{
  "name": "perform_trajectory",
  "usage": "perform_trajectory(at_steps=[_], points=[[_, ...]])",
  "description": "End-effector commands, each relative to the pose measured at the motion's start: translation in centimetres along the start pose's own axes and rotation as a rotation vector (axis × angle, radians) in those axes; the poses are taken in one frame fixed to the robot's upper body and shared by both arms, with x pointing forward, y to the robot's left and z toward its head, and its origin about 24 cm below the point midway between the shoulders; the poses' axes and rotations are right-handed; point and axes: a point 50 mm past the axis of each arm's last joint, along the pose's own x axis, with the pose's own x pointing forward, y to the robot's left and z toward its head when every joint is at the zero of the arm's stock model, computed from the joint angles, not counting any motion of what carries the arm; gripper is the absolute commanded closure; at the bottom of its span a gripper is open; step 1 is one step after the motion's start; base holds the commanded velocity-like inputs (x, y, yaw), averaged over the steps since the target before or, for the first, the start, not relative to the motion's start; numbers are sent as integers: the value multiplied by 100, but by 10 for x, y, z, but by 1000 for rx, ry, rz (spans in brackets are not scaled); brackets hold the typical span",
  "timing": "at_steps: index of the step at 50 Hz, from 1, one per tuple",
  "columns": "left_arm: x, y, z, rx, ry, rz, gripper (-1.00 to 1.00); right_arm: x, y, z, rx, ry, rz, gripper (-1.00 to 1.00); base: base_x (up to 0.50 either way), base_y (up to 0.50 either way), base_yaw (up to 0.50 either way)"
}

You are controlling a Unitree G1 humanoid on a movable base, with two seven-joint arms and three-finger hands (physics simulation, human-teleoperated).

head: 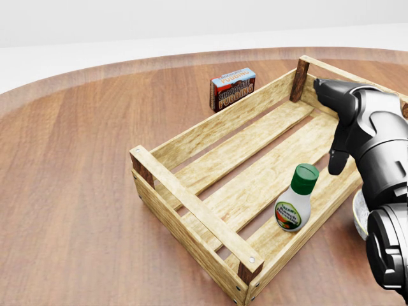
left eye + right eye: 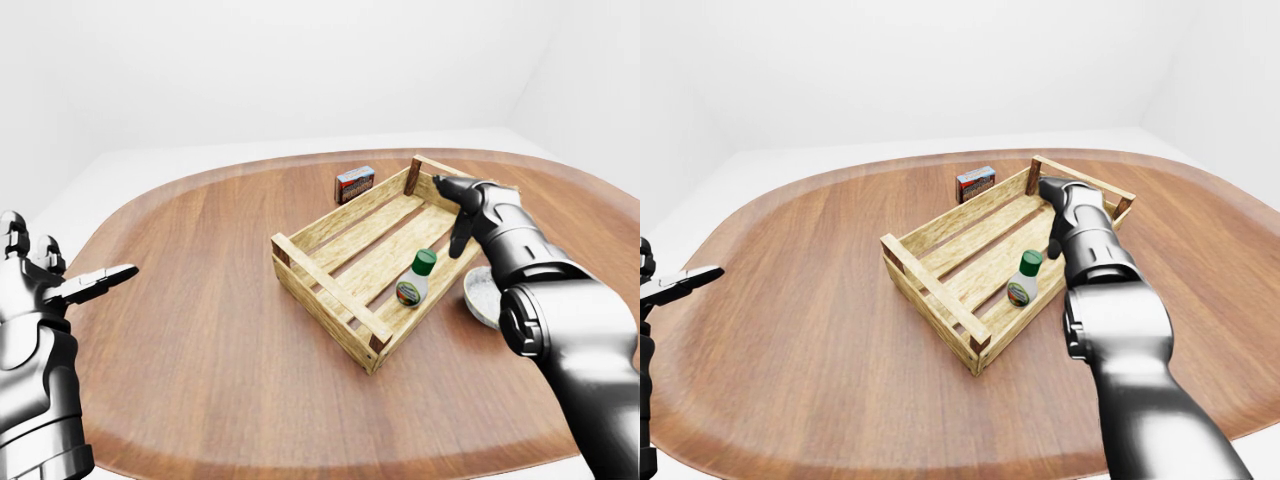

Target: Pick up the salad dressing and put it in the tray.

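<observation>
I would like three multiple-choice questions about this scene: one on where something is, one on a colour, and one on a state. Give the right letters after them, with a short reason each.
1. Where does the salad dressing bottle stand?
A. inside the wooden tray
B. on the table beside the pudding box
C. in the right hand

2. What colour is the bottle's cap?
A. red
B. green
C. white

3. How is the right hand?
A. shut on the bottle
B. open, raised clear of the bottle
C. resting flat on the table

Answers: 1 A, the bottle stands upright on the tray's slats near its right wall. 2 B, the cap is plainly green in the head view. 3 B, the fingers are spread above the tray, apart from the bottle.
</observation>
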Motion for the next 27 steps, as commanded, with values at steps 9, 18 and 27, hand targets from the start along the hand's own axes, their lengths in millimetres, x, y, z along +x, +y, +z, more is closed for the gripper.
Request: perform_trajectory(at_steps=[9,18,27], points=[[-2,-2,8,1,-38,-6,-100,-114,-198,-41,-15,148,-368,-100,0,0,0],[-1,-1,10,1,-46,-4,-100,-174,-246,-53,43,163,-506,-100,0,0,0],[0,-2,8,1,-35,-5,-100,-193,-259,-51,47,163,-550,-100,0,0,0]])
